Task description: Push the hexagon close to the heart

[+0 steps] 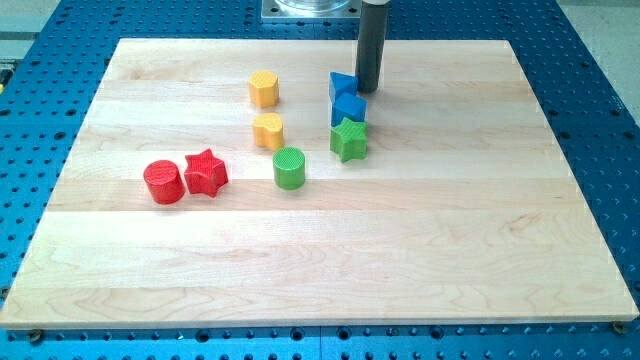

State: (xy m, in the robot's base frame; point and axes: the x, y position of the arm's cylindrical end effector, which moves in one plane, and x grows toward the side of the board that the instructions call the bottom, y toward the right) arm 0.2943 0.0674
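A yellow hexagon [263, 89] sits at the upper middle of the wooden board [320, 260]. A yellow heart [268, 130] lies just below it, a small gap apart. My tip [367, 92] is at the view's top, right of the hexagon by about a hundred pixels. It stands right next to the right side of a blue triangle block [341, 85], which lies between my tip and the hexagon.
A blue cube [349, 108] sits under the blue triangle, and a green star [348, 140] sits below the cube. A green cylinder [289, 167] is below the heart. A red star [206, 172] and a red cylinder [164, 182] are at the left.
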